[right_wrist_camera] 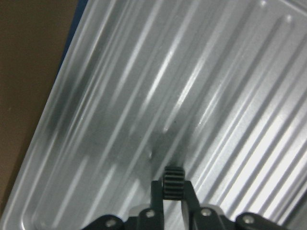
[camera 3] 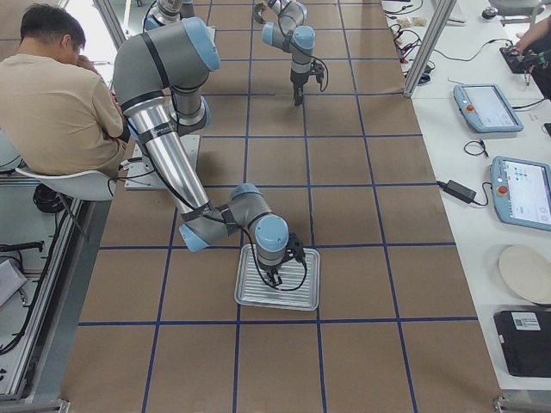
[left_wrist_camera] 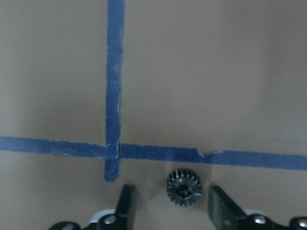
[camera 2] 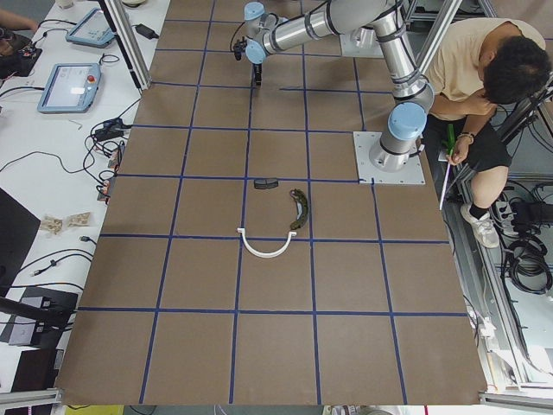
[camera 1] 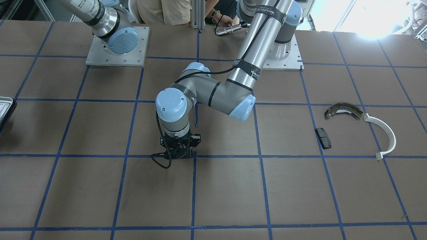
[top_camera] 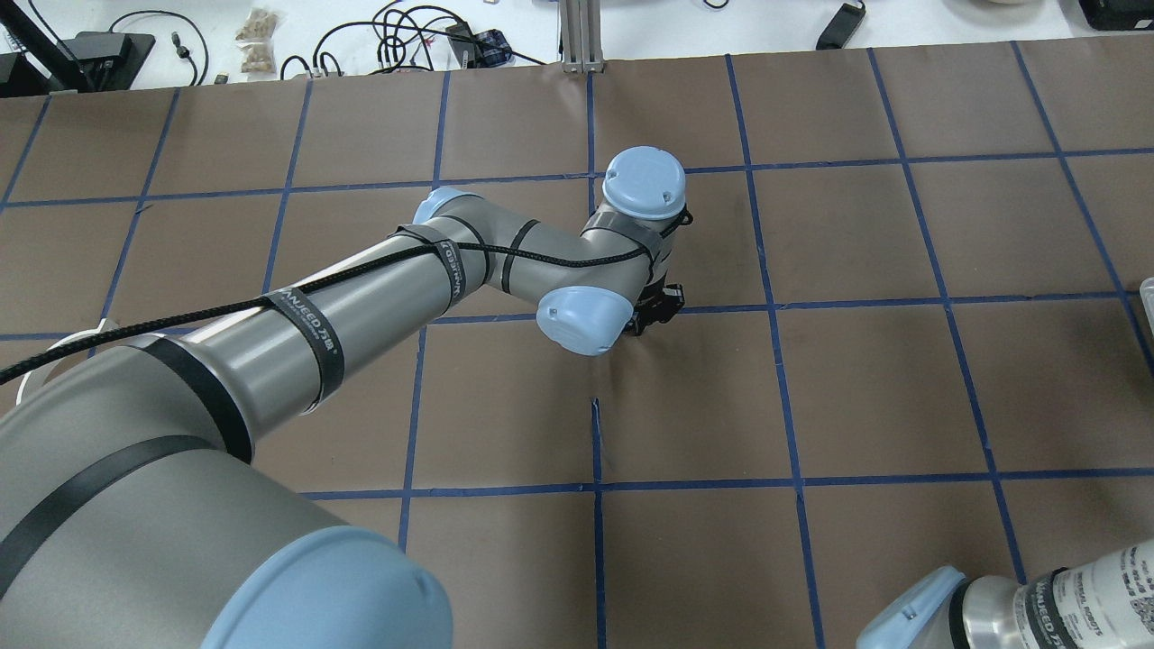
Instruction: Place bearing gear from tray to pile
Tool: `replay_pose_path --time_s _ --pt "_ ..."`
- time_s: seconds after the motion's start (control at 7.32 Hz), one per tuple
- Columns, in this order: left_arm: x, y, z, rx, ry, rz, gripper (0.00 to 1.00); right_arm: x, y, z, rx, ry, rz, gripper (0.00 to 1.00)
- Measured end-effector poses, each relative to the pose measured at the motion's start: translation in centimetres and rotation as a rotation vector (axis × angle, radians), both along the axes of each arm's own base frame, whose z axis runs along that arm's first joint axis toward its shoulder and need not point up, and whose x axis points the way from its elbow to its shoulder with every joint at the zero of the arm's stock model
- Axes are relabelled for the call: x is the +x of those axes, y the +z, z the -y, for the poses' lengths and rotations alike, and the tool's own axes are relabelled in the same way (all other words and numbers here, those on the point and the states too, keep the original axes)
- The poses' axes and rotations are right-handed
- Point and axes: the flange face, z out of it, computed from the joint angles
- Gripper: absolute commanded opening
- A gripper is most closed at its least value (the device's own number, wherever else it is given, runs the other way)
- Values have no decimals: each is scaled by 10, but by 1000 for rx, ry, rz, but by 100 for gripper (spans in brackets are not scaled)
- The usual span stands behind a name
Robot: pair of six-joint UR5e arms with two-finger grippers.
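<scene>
My right gripper (right_wrist_camera: 173, 192) is shut on a small black bearing gear (right_wrist_camera: 173, 177), held on edge just above the ribbed bottom of the silvery tray (right_wrist_camera: 120, 96). The tray (camera 3: 301, 297) lies under the near arm in the exterior right view. My left gripper (left_wrist_camera: 171, 197) is open near the table's middle (camera 1: 178, 154), its fingers on either side of a second black gear (left_wrist_camera: 184, 187) that lies flat on the paper. The pile sits apart from it: an olive brake shoe (camera 1: 343, 110), a white plastic arc (camera 1: 387, 133) and a black pad (camera 1: 323, 138).
Blue tape lines (left_wrist_camera: 114, 96) grid the brown table. The arms' base plates (camera 1: 116, 46) stand at the robot's edge. A seated person (camera 3: 60, 95) is beside the bases, with a hand holding a metal piece (camera 1: 228, 29).
</scene>
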Motion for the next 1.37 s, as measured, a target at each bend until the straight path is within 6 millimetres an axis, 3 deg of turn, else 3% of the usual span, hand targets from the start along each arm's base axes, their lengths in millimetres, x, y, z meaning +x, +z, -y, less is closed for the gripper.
replay_pose_path --time_s 0.27,0.41,0.55,0.68,0.82,1.09,1.37 --pt "0 7 2 -16 -9 -8 0 4 13 0 0 -13 -13 0" --pt "5 15 5 -28 -15 -4 0 15 34 4 -7 -34 -21 0" --pt "25 30 14 -41 -30 11 0 41 60 14 -2 -73 -10 0" --pt "59 52 28 -46 -65 25 0 83 87 29 18 -130 16 0" --pt "105 78 42 -41 -130 37 0 136 111 45 42 -201 41 0" --pt "238 124 64 -26 -271 50 0 270 141 77 92 -364 63 0" --pt "368 131 54 5 -306 44 0 403 146 97 110 -532 65 0"
